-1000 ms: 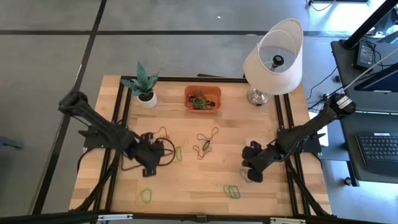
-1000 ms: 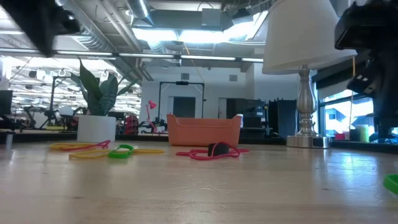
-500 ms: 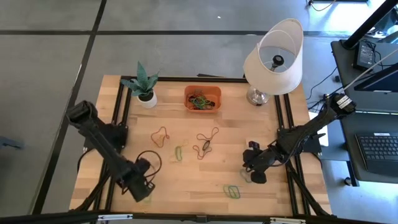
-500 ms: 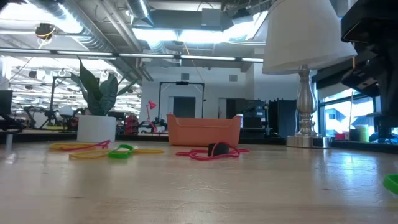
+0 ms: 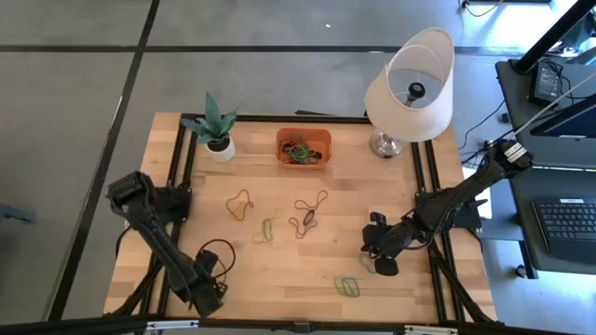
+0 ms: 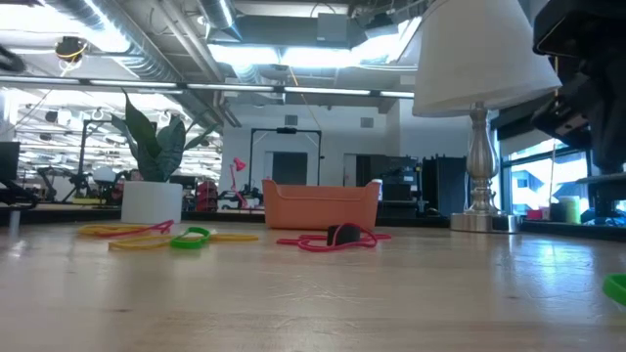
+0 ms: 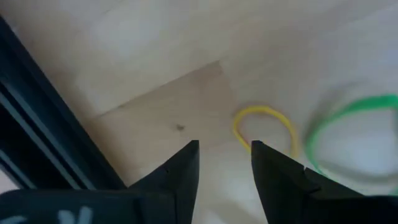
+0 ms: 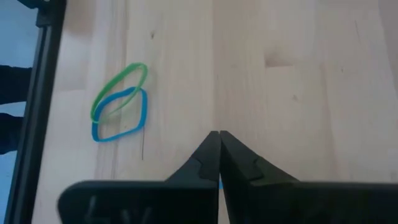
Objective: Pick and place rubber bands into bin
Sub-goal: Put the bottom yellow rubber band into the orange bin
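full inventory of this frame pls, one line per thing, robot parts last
table: one, light wood with black rails, centre.
bin: one, orange, back middle of the table, tangled rubber bands inside.
loose rubber bands: orange one left of centre; yellow-green one beside it; red one with a dark one at centre; green and blue pair front right; yellow one and green one by the left gripper.
plant pot: one, white, green plant, back left.
lamp: one, white shade, silver base, back right.
left gripper: front left corner, fingers open, holding nothing.
right gripper: right side, fingers shut, empty.
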Tool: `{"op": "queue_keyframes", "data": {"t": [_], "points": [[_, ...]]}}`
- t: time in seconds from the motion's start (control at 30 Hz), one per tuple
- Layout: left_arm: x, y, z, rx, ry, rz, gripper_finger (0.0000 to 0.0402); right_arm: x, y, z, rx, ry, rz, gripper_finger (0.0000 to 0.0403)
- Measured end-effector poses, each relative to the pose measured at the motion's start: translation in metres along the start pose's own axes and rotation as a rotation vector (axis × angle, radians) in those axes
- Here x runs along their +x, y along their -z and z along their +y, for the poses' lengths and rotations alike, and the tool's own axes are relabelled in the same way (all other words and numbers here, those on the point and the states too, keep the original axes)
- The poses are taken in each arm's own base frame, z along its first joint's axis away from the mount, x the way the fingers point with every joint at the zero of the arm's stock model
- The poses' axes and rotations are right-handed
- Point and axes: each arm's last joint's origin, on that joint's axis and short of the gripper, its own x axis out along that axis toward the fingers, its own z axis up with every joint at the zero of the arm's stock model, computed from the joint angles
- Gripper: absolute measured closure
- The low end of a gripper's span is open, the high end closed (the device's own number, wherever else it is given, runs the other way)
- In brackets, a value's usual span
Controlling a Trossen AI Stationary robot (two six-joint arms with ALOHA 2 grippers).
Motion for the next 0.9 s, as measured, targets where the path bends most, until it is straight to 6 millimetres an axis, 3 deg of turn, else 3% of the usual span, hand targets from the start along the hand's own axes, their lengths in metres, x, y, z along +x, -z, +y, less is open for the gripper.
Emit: {"op": "queue_keyframes", "data": {"t": [0.23,0.4,0.5,0.67,0.9], "points": [[0.026,0.003,-0.010,0.007,0.016,0.026,0.0289,0.000,-0.002,0.001,0.004,-0.012,-0.016,0.0396],[0.025,0.003,-0.012,-0.008,0.029,0.039,0.0374,0.000,-0.002,0.001,0.002,-0.012,-0.016,0.0396],[0.021,0.002,-0.010,-0.020,0.036,0.031,0.0395,0.000,-0.002,0.001,-0.010,-0.011,-0.017,0.0396],[0.000,-0.001,-0.004,-0.048,0.032,-0.041,0.0399,0.000,-0.002,0.001,-0.023,-0.012,-0.017,0.0396],[-0.061,0.002,0.000,-0.023,0.160,-0.143,0.0400,0.000,-0.002,0.001,-0.026,-0.012,-0.018,0.0396]]}}
